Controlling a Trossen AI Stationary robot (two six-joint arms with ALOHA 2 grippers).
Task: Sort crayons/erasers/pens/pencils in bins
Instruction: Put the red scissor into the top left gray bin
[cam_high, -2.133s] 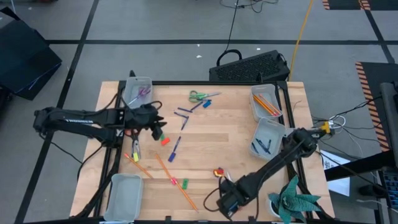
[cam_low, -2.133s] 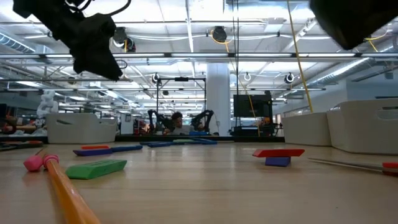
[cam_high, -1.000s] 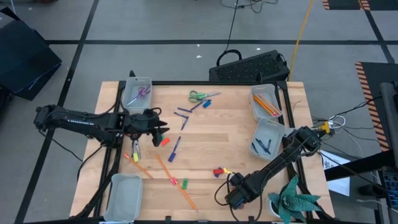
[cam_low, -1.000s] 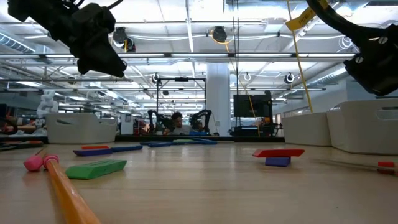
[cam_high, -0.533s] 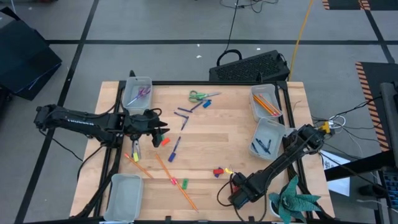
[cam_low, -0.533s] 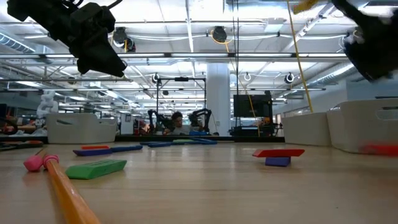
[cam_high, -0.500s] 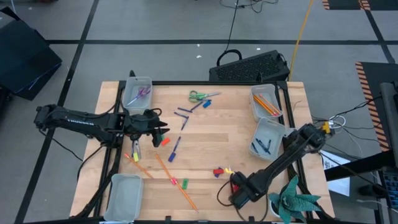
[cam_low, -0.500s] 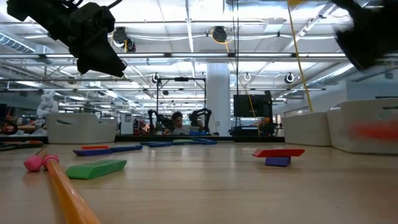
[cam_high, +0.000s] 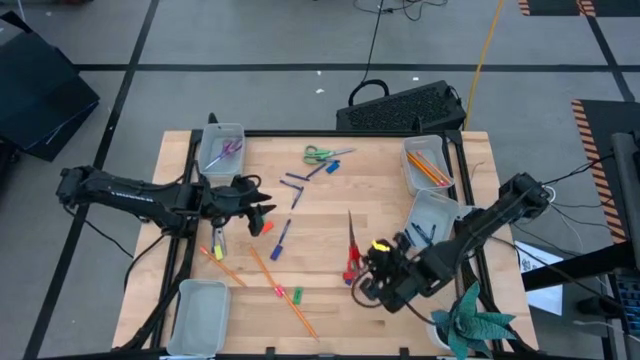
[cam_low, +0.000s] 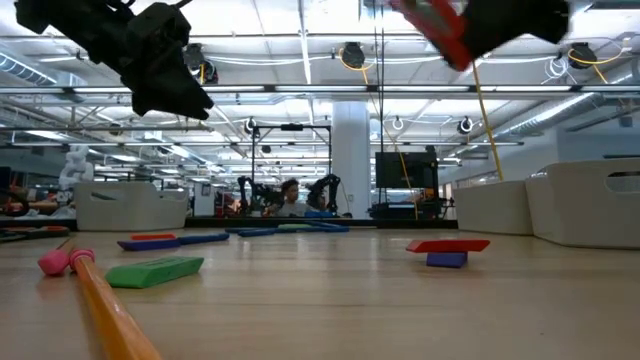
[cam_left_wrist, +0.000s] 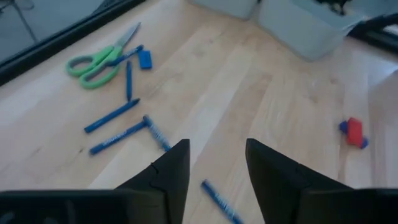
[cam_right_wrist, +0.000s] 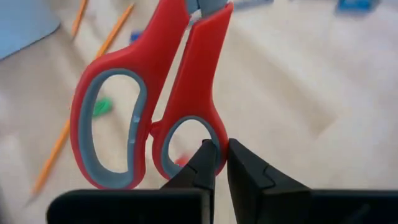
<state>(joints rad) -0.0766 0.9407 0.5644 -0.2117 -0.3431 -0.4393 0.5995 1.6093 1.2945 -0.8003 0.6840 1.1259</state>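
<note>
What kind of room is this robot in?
Probably a big robotics lab or workshop: a high ceiling with pipes and lights, more robot arms at a far table, and a cabled wooden workbench.

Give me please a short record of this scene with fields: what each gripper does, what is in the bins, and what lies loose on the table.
right gripper: shut on the red scissors, lifted above the table
left gripper: open, empty, above the table's left side
bins: orange pencils in one, dark pens in the next
loose on the table: green scissors, blue pens, long pencil, green eraser
</note>
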